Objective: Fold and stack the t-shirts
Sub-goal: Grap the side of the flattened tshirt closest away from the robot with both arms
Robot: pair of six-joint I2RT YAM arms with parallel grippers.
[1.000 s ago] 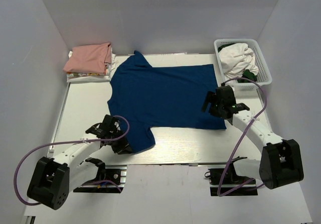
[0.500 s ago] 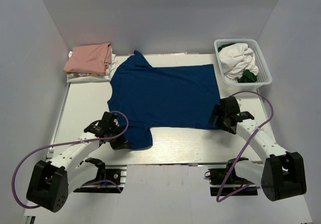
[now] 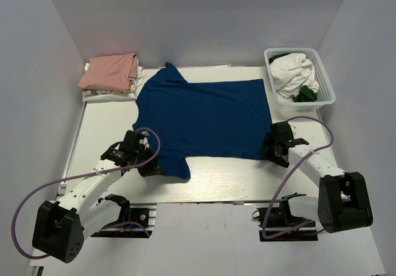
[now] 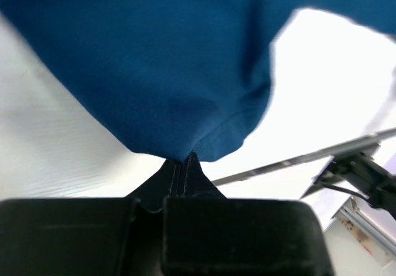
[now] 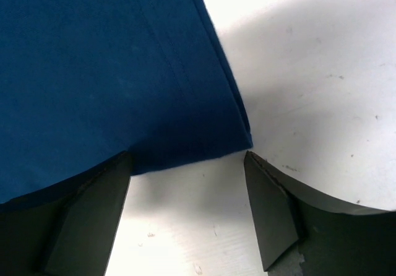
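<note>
A dark blue t-shirt point(image 3: 204, 118) lies spread flat on the white table, plain side up. My left gripper point(image 3: 150, 164) is shut on the edge of its near sleeve point(image 4: 179, 127), which bunches at my fingertips. My right gripper point(image 3: 270, 153) is open at the shirt's near right hem corner point(image 5: 238, 133), its jaws standing wide on either side of that corner, low over the table. A folded salmon-pink t-shirt point(image 3: 110, 70) rests on a small stack at the back left.
A white lattice basket point(image 3: 326, 84) at the back right holds white and dark green cloth. Folded white garments point(image 3: 102, 94) lie under the pink shirt. White walls enclose the table point(image 3: 229, 177).
My right gripper has dropped from above the shirt's right side to the near right hem corner. My left gripper has shifted slightly, staying at the near sleeve.
</note>
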